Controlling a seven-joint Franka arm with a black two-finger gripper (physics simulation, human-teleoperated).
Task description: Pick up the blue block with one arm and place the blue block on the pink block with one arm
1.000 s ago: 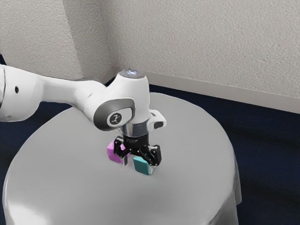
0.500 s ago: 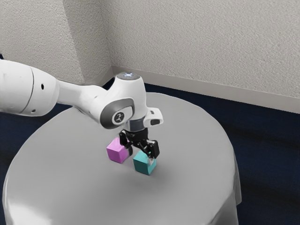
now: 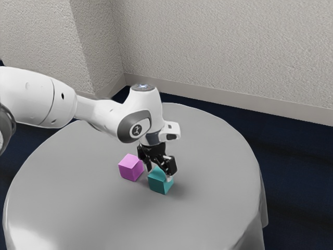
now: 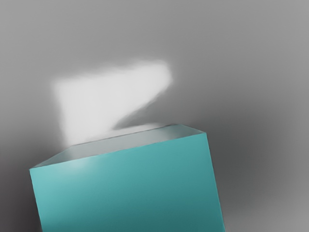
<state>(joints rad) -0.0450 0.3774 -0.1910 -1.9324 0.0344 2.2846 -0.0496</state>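
Observation:
The blue block (image 3: pixel 160 184), teal in colour, rests on the round grey table (image 3: pixel 78 208). The pink block (image 3: pixel 130 167) sits just to the exterior view's left of it, a small gap between them. My gripper (image 3: pixel 159 171) hovers right over the blue block, open, with its black fingers spread about as wide as the block and their tips at its upper edges. In the wrist view the blue block (image 4: pixel 130 188) looms close under my hand, with the grey tabletop behind it.
The table's rim (image 3: pixel 257 172) drops off to a dark blue floor (image 3: pixel 296 172) on the exterior view's right. A textured wall corner (image 3: pixel 119 47) stands behind the table. Bare tabletop lies all around the two blocks.
My hand has risen a little from around the blue block and shifted slightly to the exterior view's right, uncovering the pink block. Both blocks stay on the table.

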